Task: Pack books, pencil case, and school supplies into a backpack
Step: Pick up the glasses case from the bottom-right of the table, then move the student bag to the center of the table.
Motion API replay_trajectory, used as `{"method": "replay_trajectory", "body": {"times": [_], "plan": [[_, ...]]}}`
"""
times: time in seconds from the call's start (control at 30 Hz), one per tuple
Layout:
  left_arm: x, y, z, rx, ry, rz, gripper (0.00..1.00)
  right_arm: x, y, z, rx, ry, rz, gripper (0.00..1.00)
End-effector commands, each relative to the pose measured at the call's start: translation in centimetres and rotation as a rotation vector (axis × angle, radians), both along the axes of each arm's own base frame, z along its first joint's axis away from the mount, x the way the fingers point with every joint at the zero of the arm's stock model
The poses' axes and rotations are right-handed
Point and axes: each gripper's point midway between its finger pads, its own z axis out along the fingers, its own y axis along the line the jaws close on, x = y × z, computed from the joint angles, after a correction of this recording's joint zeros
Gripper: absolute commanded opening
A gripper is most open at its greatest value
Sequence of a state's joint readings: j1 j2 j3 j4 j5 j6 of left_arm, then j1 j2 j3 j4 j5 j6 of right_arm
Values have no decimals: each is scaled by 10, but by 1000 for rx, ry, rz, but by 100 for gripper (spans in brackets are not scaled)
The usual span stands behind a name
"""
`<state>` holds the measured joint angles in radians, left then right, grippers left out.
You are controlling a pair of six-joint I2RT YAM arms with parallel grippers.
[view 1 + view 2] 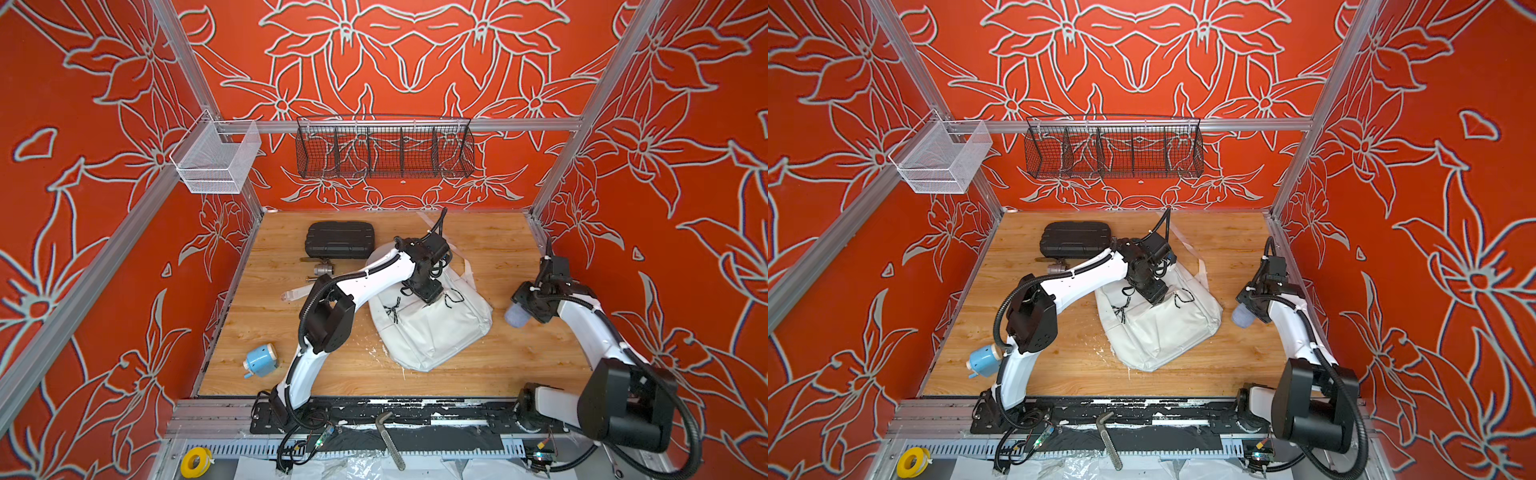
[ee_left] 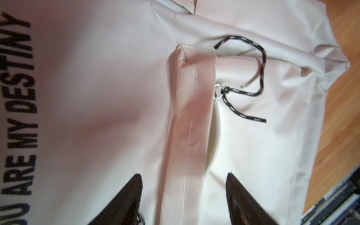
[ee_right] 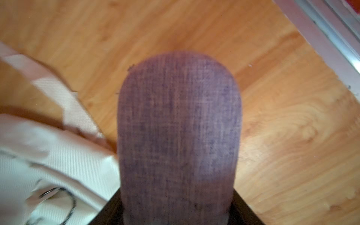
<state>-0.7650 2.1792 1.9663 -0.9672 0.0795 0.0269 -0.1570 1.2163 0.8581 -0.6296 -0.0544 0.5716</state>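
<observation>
Wood tabletop [image 3: 292,136] beneath rounded lilac woven pencil case [image 3: 178,136]

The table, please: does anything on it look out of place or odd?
Yes: a grey metal valve fitting lies beside the black hard case, unrelated to school things, and white flecks litter the table near the backpack.

On the white fabric backpack [image 2: 101,81], black capital lettering [image 2: 21,87] "ARE MY DESTINY" was read, its first word cut off, outside one finger [image 2: 124,202] of the left gripper [image 2: 184,175].
</observation>
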Motion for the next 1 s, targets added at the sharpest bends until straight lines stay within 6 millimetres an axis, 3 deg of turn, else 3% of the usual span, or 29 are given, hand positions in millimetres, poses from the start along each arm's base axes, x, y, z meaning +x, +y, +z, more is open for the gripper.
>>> {"method": "replay_trajectory", "body": {"times": [0.0, 0.17, 0.33, 0.63, 0.77, 0.9, 0.93, 0.97], "plan": [[2, 9, -17, 89, 19, 2, 65, 5, 27, 28, 45, -58, 48, 46], [3, 15, -30, 127, 51, 19, 64, 11, 62, 51, 59, -129, 148, 46], [6, 27, -36, 139, 64, 73, 53, 23, 99, 62, 58, -199, 246, 46], [2, 31, -32, 57, 142, 126, 0, 53, 155, 71, 3, -361, 367, 45], [5, 29, -18, -32, 195, 169, 0, 63, 175, 73, 4, -450, 408, 45], [6, 22, 2, -134, 248, 182, 0, 67, 194, 92, 7, -624, 459, 45], [6, 22, 6, -155, 259, 184, 6, 66, 196, 94, 1, -640, 467, 45], [8, 21, 9, -177, 264, 192, 22, 66, 198, 94, -4, -646, 483, 45]]}}
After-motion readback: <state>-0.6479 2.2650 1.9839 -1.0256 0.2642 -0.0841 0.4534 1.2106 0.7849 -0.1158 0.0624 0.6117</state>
